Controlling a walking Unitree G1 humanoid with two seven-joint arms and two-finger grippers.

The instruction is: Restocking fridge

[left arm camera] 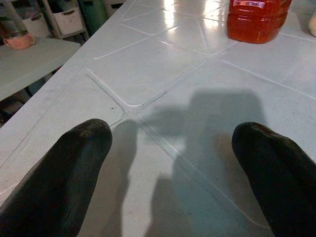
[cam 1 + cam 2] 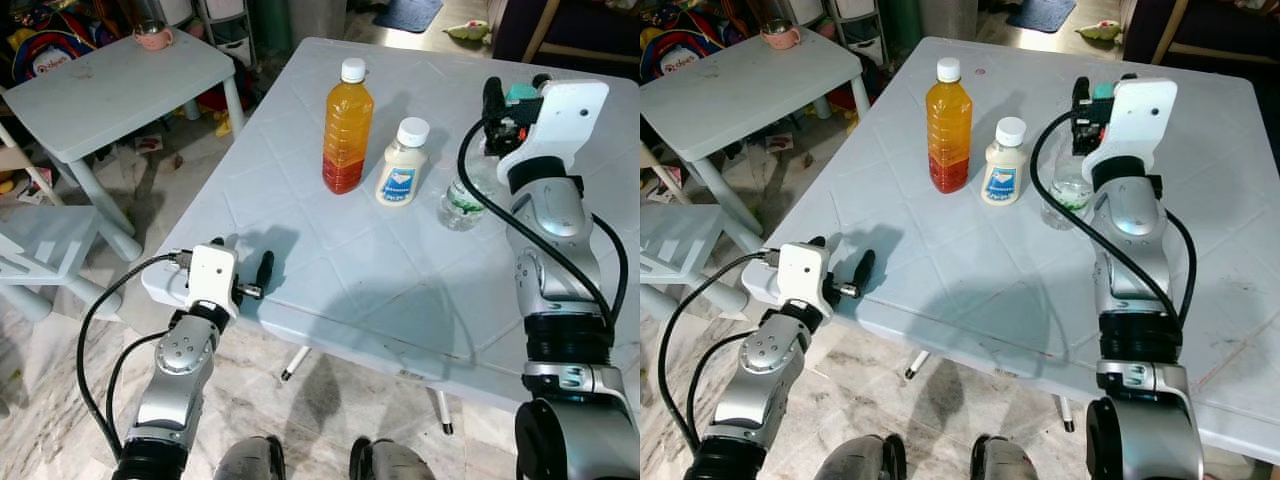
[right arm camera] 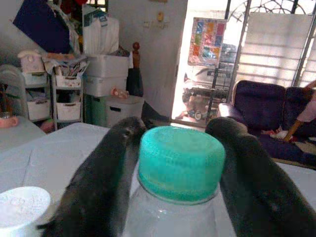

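On the white table (image 2: 400, 290) stand an orange juice bottle (image 2: 347, 125), a white mayonnaise bottle (image 2: 402, 162) and a clear water bottle (image 2: 462, 200) with a teal cap (image 3: 180, 163). My right gripper (image 2: 515, 95) is at the top of the water bottle, one black finger pressed on each side of the cap. The bottle's base rests on the table. My left gripper (image 2: 243, 258) hovers open just above the table's front left corner, nothing between its fingers (image 1: 74, 168). The juice bottle (image 1: 256, 19) stands well ahead of it.
A smaller white table (image 2: 110, 85) with a pink cup (image 2: 152, 37) stands to the left, with a low white stool (image 2: 40, 240) nearer me. Toys and storage shelves (image 3: 59, 94) line the far wall. A person (image 3: 308, 111) sits on a dark sofa (image 3: 266, 108).
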